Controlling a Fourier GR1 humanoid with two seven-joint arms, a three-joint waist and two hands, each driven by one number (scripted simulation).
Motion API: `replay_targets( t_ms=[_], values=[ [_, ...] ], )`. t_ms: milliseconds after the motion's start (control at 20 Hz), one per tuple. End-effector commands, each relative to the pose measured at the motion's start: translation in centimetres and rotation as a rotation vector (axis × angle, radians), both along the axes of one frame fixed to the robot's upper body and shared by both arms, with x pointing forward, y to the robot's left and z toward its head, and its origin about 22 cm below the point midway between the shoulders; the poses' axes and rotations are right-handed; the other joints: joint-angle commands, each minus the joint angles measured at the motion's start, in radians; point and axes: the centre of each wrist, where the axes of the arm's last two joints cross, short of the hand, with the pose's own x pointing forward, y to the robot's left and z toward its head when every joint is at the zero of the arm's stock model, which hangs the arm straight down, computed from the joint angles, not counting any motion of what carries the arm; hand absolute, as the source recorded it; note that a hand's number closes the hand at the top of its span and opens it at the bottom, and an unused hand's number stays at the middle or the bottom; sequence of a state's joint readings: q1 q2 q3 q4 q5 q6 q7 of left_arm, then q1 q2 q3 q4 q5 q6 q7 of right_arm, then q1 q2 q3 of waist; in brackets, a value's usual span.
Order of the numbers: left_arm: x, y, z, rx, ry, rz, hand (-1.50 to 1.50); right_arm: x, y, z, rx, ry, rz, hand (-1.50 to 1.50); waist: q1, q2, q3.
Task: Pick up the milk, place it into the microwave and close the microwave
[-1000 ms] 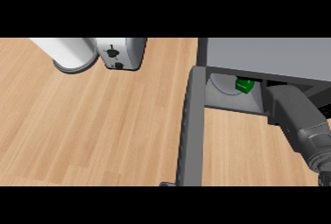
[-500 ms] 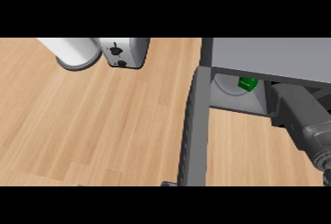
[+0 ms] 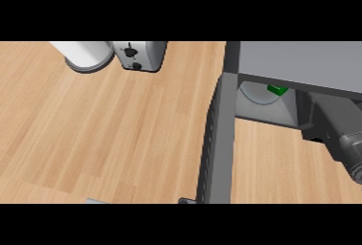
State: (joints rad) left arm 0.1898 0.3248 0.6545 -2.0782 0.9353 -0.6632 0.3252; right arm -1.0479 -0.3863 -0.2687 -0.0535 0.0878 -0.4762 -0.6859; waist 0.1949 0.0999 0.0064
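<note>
The microwave [image 3: 304, 62] stands open, its door [image 3: 218, 143] swung out over the table [image 3: 106, 134]; the milk [image 3: 277, 89], only its green top showing, sits inside. The right arm [image 3: 339, 129] reaches in; its hand is hidden, so I cannot tell its state; a toaster [image 3: 140, 55] stands far left.

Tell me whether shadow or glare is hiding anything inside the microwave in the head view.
Head view: no glare; the microwave cavity is lit enough to show the green milk top; the right forearm blocks the cavity's right side, hiding the hand; the open door stands edge-on, evenly lit.
</note>
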Motion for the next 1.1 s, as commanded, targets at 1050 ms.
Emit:
replay_targets(
  t_ms=[1050],
  values=[
    [2.8, -0.4, -1.5, 0.027, 0.059, -0.065, -1.50, 3.2, 9.6, 4.2, -0.016, 0.004, 0.226, -1.50, 0.018, -0.024, -0.004]
  ],
)
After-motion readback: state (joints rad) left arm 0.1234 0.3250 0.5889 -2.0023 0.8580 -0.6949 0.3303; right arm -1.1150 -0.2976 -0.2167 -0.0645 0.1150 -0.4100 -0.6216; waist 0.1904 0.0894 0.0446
